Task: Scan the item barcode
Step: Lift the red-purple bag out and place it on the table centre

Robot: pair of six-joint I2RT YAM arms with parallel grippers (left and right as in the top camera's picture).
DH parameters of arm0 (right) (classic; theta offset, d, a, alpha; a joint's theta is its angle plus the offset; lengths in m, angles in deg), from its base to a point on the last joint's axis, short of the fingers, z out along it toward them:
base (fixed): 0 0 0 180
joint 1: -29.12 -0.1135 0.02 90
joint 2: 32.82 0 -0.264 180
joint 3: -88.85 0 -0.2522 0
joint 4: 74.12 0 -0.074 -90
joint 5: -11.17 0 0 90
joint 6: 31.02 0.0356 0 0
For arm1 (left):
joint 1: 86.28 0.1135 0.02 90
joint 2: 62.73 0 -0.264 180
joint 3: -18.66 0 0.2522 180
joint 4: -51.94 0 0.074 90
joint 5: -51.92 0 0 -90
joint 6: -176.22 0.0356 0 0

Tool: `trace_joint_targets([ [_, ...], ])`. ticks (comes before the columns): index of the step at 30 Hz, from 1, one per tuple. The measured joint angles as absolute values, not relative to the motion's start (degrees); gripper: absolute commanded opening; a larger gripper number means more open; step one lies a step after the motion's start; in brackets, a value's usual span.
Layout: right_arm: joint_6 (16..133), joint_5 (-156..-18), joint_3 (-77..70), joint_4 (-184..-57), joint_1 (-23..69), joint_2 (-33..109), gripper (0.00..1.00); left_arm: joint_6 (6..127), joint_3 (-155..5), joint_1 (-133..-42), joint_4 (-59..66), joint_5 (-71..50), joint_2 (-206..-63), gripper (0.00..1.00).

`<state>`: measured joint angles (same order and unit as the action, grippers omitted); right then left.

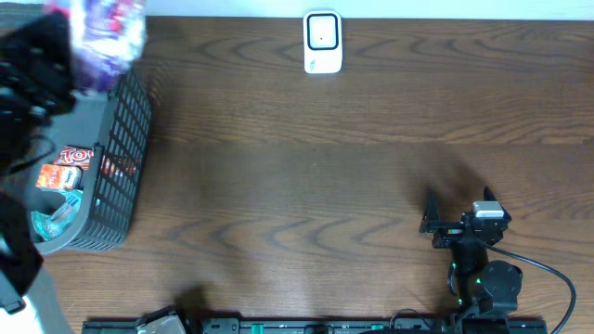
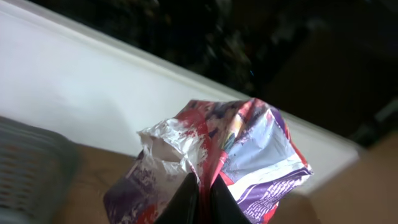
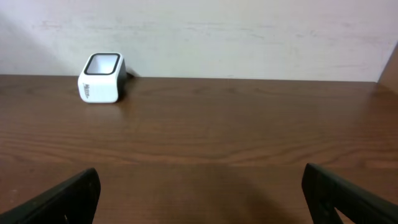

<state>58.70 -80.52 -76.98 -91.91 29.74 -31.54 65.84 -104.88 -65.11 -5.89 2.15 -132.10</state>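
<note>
Left claw pinching snack bag, above basket

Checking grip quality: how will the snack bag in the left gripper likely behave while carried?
The snack bag is crumpled where the left gripper pinches it, so probably floppy and light. Its glossy film may slip or twist in that pinch.
</note>
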Motion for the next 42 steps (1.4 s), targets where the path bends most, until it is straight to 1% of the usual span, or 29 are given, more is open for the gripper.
trace_joint_targets([
  [3, 58.7, -80.52, -76.98, -91.91, 29.74, -31.54, 0.99, 68.61, -104.88, -70.0, -7.4, 2.34, -133.17, 0.07],
  [9, 58.7, -80.52, -76.98, -91.91, 29.74, -31.54, 0.99, 71.69, -104.88, -76.47, -7.92, 1.66, -135.75, 0.07],
  [23, 58.7, -80.52, -76.98, -91.91, 29.74, -31.54, 0.99, 76.41, -104.88, -85.59, -7.9, -1.35, -146.96, 0.07],
  [31, 58.7, -80.52, -76.98, -91.91, 29.74, -31.54, 0.99, 84.17, -104.88, -92.8, -7.88, -1.88, -154.87, 0.07],
  [39, 58.7, -80.52, -76.98, -91.91, 29.74, -31.54, 0.99, 88.24, -104.88, -99.05, -8.06, -14.14, -164.34, 0.07],
  [42, 58.7, -80.52, -76.98, -91.91, 29.74, -31.54, 0.99, 89.16, -104.88, -101.39, -6.81, -16.8, -169.17, 0.07],
])
